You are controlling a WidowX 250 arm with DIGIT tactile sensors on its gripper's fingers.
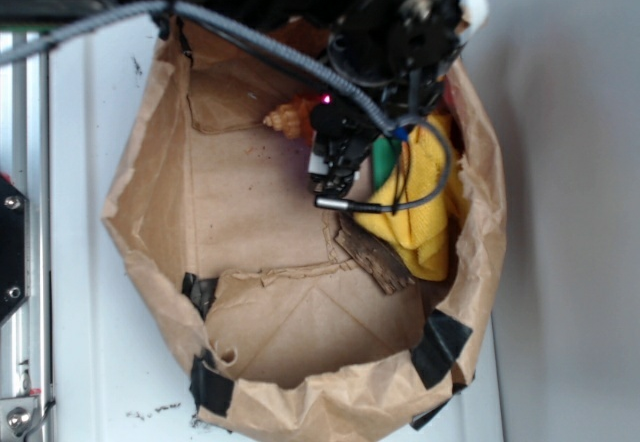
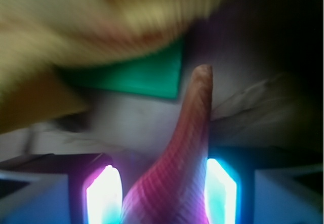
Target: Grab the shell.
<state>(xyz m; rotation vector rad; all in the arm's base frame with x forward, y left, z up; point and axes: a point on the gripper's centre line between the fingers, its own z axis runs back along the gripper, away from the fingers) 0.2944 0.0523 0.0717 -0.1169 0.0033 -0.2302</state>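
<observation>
The shell (image 2: 188, 138) is a ridged orange-brown spiral. It stands between my two glowing pads (image 2: 221, 191), its thin point reaching toward the green block (image 2: 147, 74). My gripper (image 2: 163, 188) is shut on the shell, whose wide part fills the gap between the pads. From outside, my gripper (image 1: 333, 162) hangs inside the brown paper bag (image 1: 150, 192). The shell's spiralled orange end (image 1: 290, 117) sticks out at the gripper's upper left.
A yellow cloth (image 1: 425, 212) lies against the bag's right wall, with the green block (image 1: 384, 157) beside it. A torn cardboard piece (image 1: 375, 252) lies on the bag floor. The bag walls rise all round, patched with black tape (image 1: 440, 347).
</observation>
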